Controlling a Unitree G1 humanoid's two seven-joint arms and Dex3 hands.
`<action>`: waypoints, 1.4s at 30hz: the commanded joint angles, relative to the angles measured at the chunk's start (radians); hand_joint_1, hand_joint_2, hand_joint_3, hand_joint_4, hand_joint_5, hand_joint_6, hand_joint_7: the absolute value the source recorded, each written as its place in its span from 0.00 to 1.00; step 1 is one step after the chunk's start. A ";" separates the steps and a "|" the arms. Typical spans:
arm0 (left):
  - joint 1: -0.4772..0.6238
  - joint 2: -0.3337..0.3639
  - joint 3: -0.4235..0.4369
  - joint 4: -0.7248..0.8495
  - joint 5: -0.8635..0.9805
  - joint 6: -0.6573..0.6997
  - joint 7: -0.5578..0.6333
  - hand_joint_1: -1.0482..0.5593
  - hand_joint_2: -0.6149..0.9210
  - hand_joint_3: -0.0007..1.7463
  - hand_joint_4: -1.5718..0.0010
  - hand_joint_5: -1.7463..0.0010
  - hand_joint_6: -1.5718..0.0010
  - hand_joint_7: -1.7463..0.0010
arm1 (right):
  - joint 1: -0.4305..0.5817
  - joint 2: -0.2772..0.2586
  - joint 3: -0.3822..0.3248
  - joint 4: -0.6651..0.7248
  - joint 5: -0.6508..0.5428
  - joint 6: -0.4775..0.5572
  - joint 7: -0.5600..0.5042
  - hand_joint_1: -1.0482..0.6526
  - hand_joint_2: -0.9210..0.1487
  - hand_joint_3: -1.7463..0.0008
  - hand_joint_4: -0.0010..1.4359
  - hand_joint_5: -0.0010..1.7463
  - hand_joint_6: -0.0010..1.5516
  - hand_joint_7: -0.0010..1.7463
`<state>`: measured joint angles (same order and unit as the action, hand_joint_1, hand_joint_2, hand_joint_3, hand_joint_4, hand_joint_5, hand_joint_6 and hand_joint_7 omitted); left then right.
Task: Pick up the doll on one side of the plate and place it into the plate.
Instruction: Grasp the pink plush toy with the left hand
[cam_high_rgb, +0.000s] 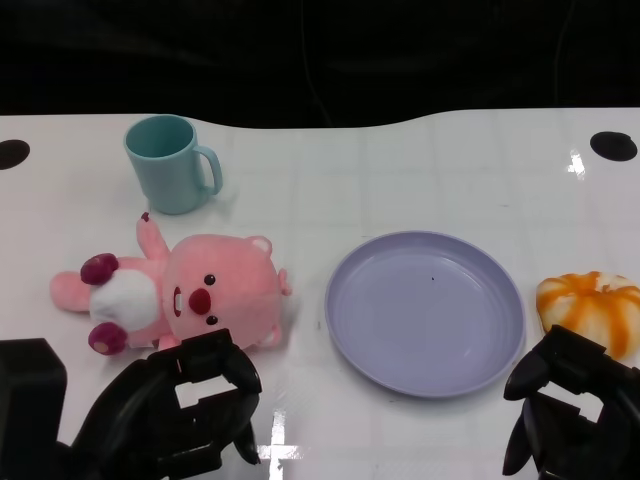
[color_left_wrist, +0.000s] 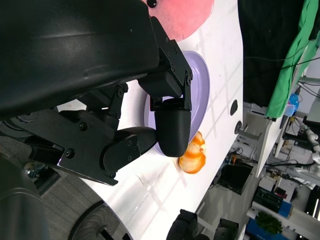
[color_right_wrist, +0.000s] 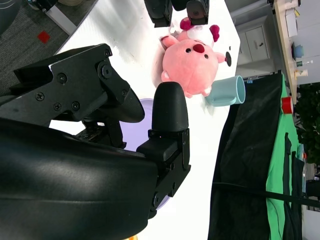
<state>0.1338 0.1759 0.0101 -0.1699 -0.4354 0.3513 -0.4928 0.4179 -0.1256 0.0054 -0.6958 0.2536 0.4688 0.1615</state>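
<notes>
Pink plush, the doll (cam_high_rgb: 180, 295) lies on its back on the white desk (cam_high_rgb: 400, 160), left of the smooth lilac plate (cam_high_rgb: 425, 312), untouched. We judge the reach not yet begun: our left hand (cam_high_rgb: 185, 405) hovers just before it, fingers apart, holding nothing. Next we must close around the soft, rounded body. Our right hand (cam_high_rgb: 570, 400) is likewise empty.

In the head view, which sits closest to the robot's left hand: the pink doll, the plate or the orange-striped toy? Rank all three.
From the left hand:
1. Pink doll, just beyond its fingers.
2. Purple plate, at the middle.
3. Orange-striped toy, past the plate, by the right hand.
</notes>
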 joint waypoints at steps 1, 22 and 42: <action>0.000 0.012 0.018 -0.006 -0.006 -0.001 0.001 0.41 0.87 0.46 0.55 0.00 0.55 0.20 | 0.002 -0.009 0.001 -0.009 -0.002 -0.003 -0.002 0.57 0.20 0.30 0.45 1.00 0.28 1.00; 0.010 0.017 0.071 -0.087 -0.010 -0.090 -0.009 0.33 1.00 0.13 0.79 0.29 0.72 0.69 | -0.001 -0.007 0.008 -0.002 -0.011 -0.009 0.006 0.56 0.22 0.28 0.46 1.00 0.29 1.00; -0.075 0.197 0.038 -0.130 0.427 -0.322 0.058 0.22 1.00 0.04 0.92 0.51 0.84 0.94 | -0.028 -0.002 0.016 0.022 -0.007 -0.011 0.012 0.56 0.24 0.27 0.46 1.00 0.30 1.00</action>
<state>0.0749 0.3483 0.0409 -0.2858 -0.0255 0.0437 -0.4483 0.3960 -0.1220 0.0295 -0.6800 0.2395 0.4652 0.1723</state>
